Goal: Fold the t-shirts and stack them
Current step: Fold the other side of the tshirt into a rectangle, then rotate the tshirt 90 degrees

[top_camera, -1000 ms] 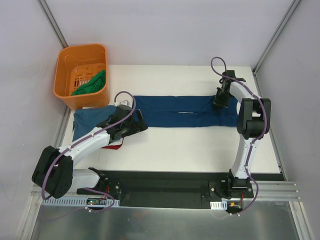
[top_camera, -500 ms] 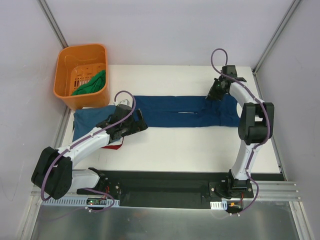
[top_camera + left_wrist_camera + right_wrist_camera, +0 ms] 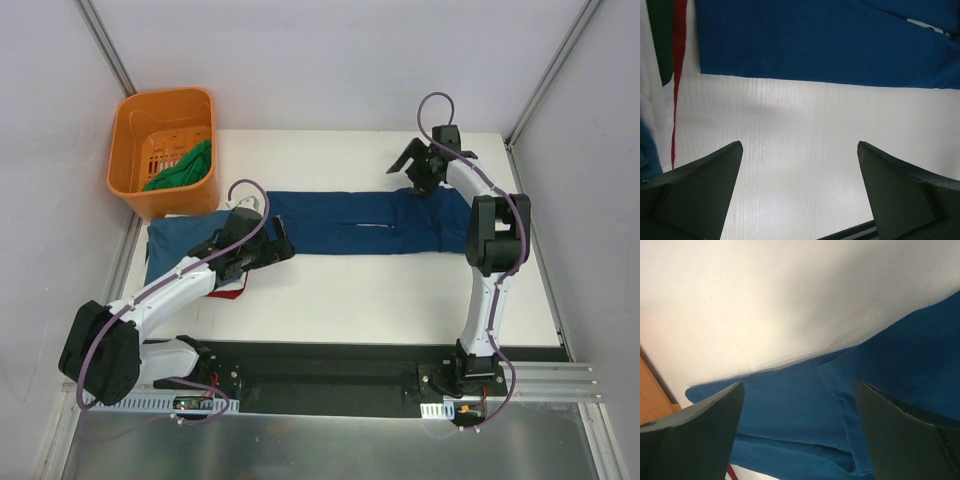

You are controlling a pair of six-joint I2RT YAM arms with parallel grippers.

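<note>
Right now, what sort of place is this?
Probably a robot lab test cell, not a home: a white left arm and right arm bolted to a black base plate, plain grey panels walling a white table, a pair of blue cloth trousers spread flat.

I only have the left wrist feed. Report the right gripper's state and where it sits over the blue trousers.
Observer: The right gripper is open, with nothing between its fingers.
Operator: Give me its position.
Observer: It hangs over the far edge of the blue trousers, towards their right end.
Operator: Tell me what is left to fold.
Observer: A green t-shirt lies in the orange basket at the table's far left corner.
</note>
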